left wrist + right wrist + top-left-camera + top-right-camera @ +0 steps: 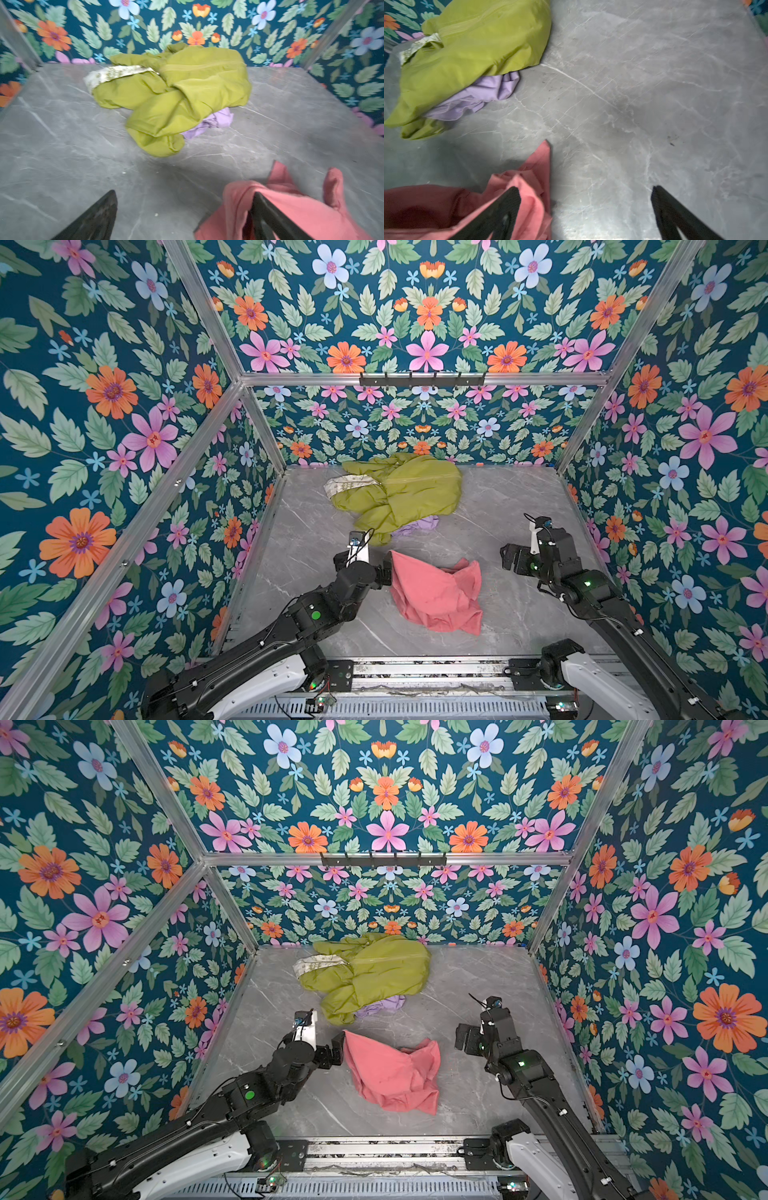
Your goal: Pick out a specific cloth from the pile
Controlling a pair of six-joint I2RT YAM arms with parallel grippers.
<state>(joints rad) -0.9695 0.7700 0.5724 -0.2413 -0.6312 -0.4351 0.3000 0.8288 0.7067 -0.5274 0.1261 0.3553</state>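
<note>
The cloth (432, 593) (386, 1073), salmon pink and crumpled, lies on the grey table apart from the pile. The pile (407, 489) (374, 969) sits at the back: a large olive-green garment (187, 87) (467, 45), a cream patterned piece (110, 73) and a lilac piece (216, 120) (483, 93). My left gripper (363, 565) (184, 207) stands open at the cloth's left edge, one finger (270, 218) showing over the pink fabric (301, 207). My right gripper (524, 558) (585, 199) is open to the cloth's right. One of its fingers (500, 212) shows over the pink fabric (529, 182). Bare table shows between both pairs of jaws.
Floral walls with aluminium posts close in the marble table (519, 497) on three sides. A black hook rail (422, 379) hangs on the back wall. A metal rail (415, 672) carrying both arm bases runs along the front edge.
</note>
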